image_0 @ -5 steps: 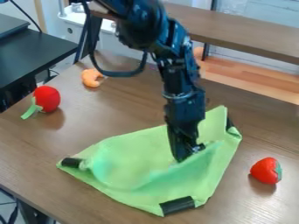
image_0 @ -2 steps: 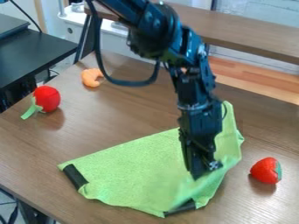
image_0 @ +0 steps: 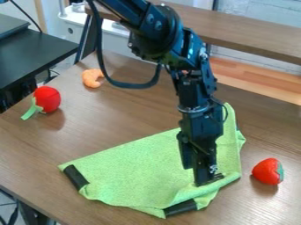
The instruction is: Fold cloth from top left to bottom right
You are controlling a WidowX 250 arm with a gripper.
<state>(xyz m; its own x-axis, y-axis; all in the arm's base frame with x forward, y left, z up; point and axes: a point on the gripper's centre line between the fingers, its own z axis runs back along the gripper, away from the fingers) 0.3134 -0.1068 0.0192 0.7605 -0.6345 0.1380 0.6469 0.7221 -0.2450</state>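
My gripper (image_0: 206, 181) hangs down over the lower right part of the green cloth (image_0: 141, 171), its tip at the cloth's surface. Whether it holds any fabric I cannot tell. The cloth lies folded on the table, with a slanting straight edge running from the left corner up toward the arm. Black patches show at its left corner and bottom corner. Its upper right part extends behind and beside the gripper, with a raised, curved strip of fabric below the tip.
A red strawberry-like toy (image_0: 269, 171) sits right of the cloth. At the upper left are a red toy with a green stem (image_0: 47, 99) and an orange shrimp-like toy (image_0: 92, 78). A brown raised shelf (image_0: 253, 35) runs along the back of the table (image_0: 111, 118).
The gripper has moved right and down toward the cloth's lower right. The fabric that was bunched and lifted now lies flatter, with a straighter upper edge. The toys have stayed put.
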